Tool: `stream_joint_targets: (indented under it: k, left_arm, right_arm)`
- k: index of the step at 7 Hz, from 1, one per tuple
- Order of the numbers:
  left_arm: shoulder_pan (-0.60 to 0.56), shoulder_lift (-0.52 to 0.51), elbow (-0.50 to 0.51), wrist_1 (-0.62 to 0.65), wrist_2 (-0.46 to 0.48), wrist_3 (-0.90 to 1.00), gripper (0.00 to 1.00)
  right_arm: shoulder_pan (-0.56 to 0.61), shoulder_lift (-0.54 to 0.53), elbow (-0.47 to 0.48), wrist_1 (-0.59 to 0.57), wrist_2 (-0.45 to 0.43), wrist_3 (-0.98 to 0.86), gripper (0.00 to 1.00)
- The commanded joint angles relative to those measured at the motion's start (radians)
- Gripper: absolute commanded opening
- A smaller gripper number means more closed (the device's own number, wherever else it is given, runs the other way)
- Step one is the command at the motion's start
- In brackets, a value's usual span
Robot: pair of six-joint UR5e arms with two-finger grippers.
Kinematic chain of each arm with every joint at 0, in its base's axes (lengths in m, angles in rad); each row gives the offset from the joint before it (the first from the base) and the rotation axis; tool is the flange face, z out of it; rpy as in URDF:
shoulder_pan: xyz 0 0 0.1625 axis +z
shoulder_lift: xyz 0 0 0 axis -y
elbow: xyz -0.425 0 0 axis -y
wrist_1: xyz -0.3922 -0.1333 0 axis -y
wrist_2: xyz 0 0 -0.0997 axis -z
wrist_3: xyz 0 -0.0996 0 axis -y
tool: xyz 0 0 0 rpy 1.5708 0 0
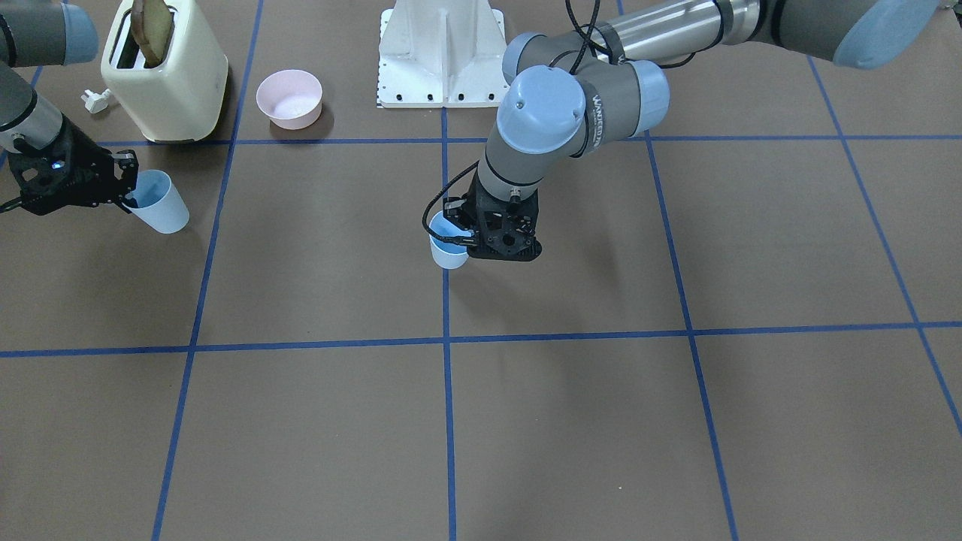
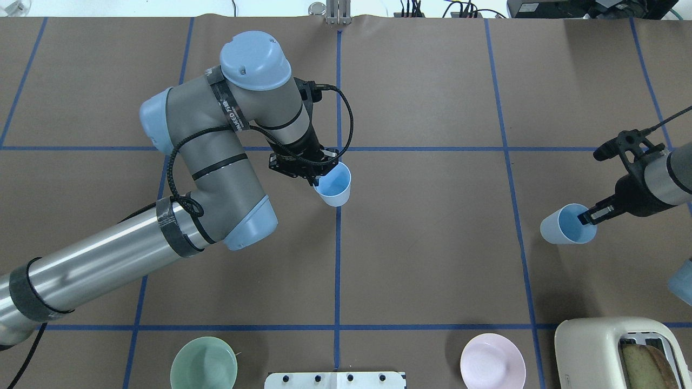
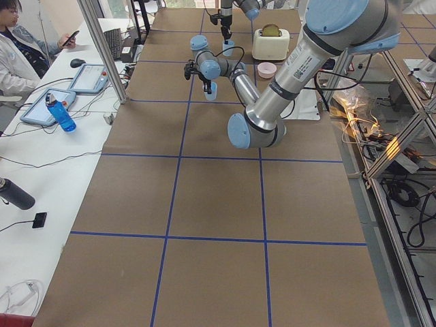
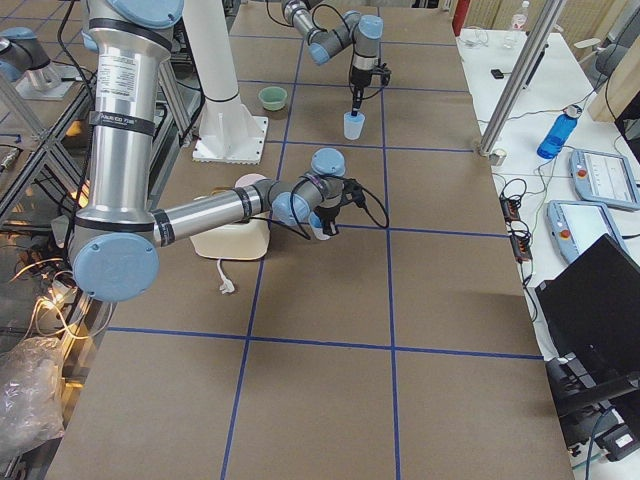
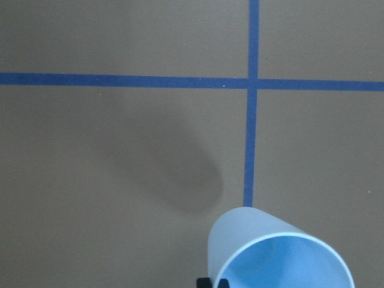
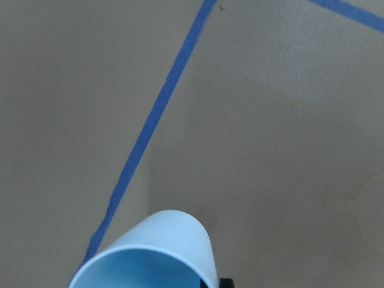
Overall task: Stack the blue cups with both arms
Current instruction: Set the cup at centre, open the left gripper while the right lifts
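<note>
1. The brown desk [image 2: 432, 270] is lying under everything, with blue tape lines dividing it into squares
2. The left arm [image 2: 216, 162] is reaching in to the middle of the desk, its wrist pointing down
3. The right arm [image 2: 670, 173] is coming in low at the robot's right edge, only its wrist showing in the overhead view
4. The white pedestal [image 1: 442, 52] is standing at the robot's side of the desk
5. A cream toaster [image 1: 165, 75] is sitting near the right arm, holding a slice of bread
6. A mint-green bowl [image 2: 204, 363] and a pink bowl [image 1: 289, 98] are sitting on either side of the pedestal
7. The centre cup [image 2: 336, 190] is hanging tilted over the middle tape line, just by a crossing; I cannot tell whether its base is touching the desk
8. The side cup [image 2: 562, 227] is leaning over, mouth towards the right arm, between the toaster and a tape line
9. The left tool [image 2: 319, 178] is pinching the centre cup's rim, one finger inside and one outside
10. The right tool [image 2: 589, 218] is gripping the side cup's rim the same way, nearly closed on the wall
</note>
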Motion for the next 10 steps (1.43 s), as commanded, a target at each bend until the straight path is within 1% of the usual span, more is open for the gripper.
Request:
stream_joint_targets:
  k: [1,2,4,5,7,8,9,10]
  left_arm:
    - [0.025,-0.007,0.056,-0.082,0.051,-0.016,0.00]
    - [0.026,-0.015,0.064,-0.084,0.052,-0.015,0.00]
    - [0.027,-0.014,0.073,-0.085,0.057,-0.012,0.00]
    - [0.029,-0.012,0.075,-0.085,0.057,-0.008,0.00]
    - [0.029,-0.008,0.076,-0.094,0.057,-0.007,0.00]
    - [0.029,-0.007,0.087,-0.113,0.057,-0.007,0.09]
    - [0.027,-0.009,0.089,-0.122,0.057,-0.008,0.41]
    - [0.027,-0.012,0.081,-0.121,0.056,-0.005,0.76]
  right_arm:
    - [0.042,0.165,0.005,-0.204,0.018,0.000,0.00]
    - [0.048,0.235,0.018,-0.306,0.018,0.000,0.00]
    - [0.056,0.359,0.023,-0.464,0.019,0.000,0.00]
    - [0.055,0.411,0.021,-0.518,0.018,0.000,0.00]
    - [0.052,0.468,0.017,-0.570,0.018,0.000,0.00]
    - [0.050,0.499,0.014,-0.595,0.016,0.003,0.00]
    - [0.048,0.516,0.012,-0.609,0.016,0.005,0.00]
    - [0.047,0.522,0.012,-0.609,0.016,0.006,0.00]
